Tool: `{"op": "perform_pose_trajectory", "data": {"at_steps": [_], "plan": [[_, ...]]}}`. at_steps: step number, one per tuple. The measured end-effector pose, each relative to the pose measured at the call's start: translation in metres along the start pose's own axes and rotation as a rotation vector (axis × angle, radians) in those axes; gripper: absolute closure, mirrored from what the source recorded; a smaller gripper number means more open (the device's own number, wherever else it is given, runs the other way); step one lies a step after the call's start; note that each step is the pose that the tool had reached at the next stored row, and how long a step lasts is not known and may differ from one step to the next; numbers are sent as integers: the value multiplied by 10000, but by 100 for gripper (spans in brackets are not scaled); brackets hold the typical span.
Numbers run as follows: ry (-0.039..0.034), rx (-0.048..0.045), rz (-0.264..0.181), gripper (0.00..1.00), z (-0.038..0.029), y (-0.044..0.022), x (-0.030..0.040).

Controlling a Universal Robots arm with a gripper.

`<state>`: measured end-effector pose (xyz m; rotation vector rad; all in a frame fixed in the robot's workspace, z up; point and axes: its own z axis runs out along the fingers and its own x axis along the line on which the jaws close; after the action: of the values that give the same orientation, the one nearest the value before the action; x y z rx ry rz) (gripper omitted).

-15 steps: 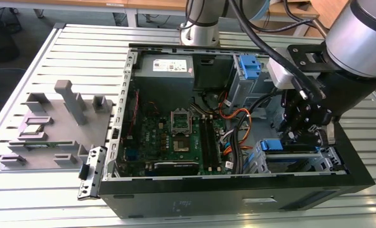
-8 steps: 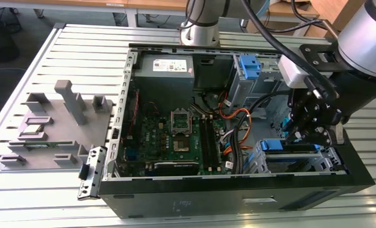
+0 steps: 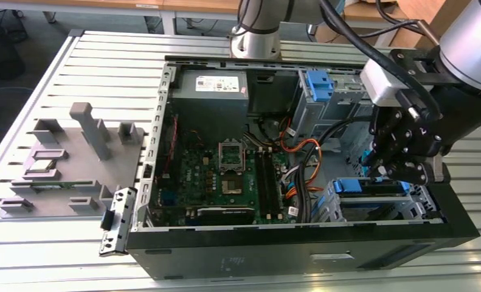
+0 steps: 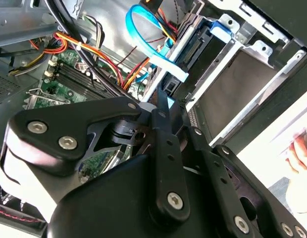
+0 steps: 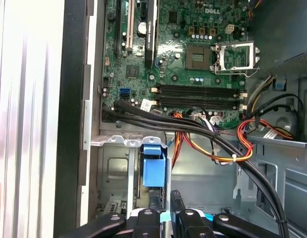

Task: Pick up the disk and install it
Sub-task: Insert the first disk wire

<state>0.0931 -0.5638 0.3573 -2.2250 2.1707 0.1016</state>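
The disk [image 3: 370, 187] stands on edge in the metal drive cage [image 3: 422, 198] at the near corner of the open computer case, on the exterior view's right. The end of its blue bracket faces up. In the first wrist view that blue bracket end [image 5: 154, 168] sits just beyond my fingertips. In the second wrist view it [image 4: 222, 26] lies along the cage wall. My gripper [image 3: 390, 176] hangs straight over the cage, and its fingers [image 5: 153, 206] are drawn close on the light-blue cable beside the disk. Black linkage hides the contact in the second wrist view.
Orange, black and blue cables [image 3: 297, 146] run beside the cage over the motherboard [image 3: 224, 176]. A grey power supply [image 3: 211, 91] and a bare blue bracket [image 3: 317, 85] sit at the case's far side. A grey fixture [image 3: 70, 158] lies on the exterior view's left. A hand [image 4: 299, 148] shows outside the case.
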Motion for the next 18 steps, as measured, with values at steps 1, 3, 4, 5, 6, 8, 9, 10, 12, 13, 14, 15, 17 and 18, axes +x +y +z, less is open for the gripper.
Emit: {"op": "perform_pose_trajectory", "data": {"at_steps": [1,3,4,5,6,8,9,10,12,13,14,15,17,18], "plan": [[1,-9,3,76,-1,-7,0],[2,-21,9,76,-2,-43,1],[2,-28,11,76,-3,-68,2],[1,-36,13,76,-3,-93,2],[1,-42,14,76,-4,-119,3],[1,-53,18,76,-5,-173,4],[1,-60,19,76,-6,-201,5],[0,-66,19,76,-6,-229,5],[1,-78,20,76,-7,-281,7],[1,-82,21,76,-8,-293,7],[0,-85,21,76,-8,-295,6],[-1,-88,22,76,-8,-295,6],[-1,-94,23,76,-16,-294,7],[-1,-96,22,76,-17,-295,7]]}}
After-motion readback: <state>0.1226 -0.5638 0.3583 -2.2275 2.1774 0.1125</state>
